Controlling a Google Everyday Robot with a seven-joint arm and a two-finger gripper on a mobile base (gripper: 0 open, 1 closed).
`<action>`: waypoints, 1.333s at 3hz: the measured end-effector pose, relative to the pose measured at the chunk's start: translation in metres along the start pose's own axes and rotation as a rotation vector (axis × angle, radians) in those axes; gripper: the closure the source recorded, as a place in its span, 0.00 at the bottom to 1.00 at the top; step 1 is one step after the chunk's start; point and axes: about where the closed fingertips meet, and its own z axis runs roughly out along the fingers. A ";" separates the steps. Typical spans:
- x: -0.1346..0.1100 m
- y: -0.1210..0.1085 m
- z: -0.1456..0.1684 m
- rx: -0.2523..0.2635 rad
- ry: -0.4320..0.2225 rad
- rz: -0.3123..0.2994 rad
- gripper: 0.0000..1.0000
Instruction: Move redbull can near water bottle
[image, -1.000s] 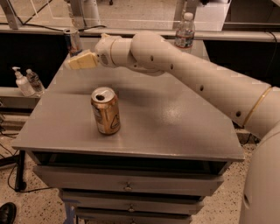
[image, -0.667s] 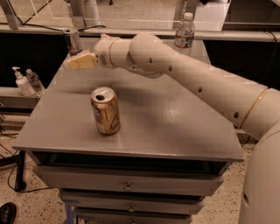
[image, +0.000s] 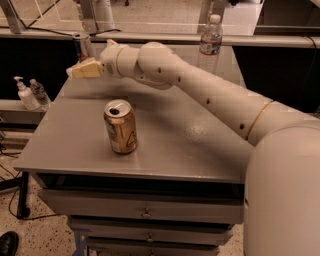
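Note:
The redbull can (image: 82, 46), slim with a silver top, stands at the far left back corner of the grey table (image: 190, 145). The gripper (image: 76, 71) reaches in from the right on the long white arm (image: 200, 90). It hovers just in front of the can's lower half and hides part of it. The water bottle (image: 211, 36), clear with a white cap and a red-and-white label, stands at the table's back edge to the right, well apart from the can.
A wider gold-tan can (image: 120, 127), opened, stands upright left of the table's middle. A pump bottle (image: 23, 94) and a small clear bottle (image: 38, 92) sit on a lower shelf to the left. Drawers (image: 145, 212) are under the tabletop.
The gripper has edged slightly to the left, closer to the redbull can. The cans and the bottle have not moved.

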 end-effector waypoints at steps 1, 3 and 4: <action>0.009 -0.015 0.023 -0.004 0.002 0.000 0.00; 0.011 -0.028 0.043 0.010 -0.012 0.008 0.38; 0.006 -0.028 0.030 0.038 -0.018 0.008 0.62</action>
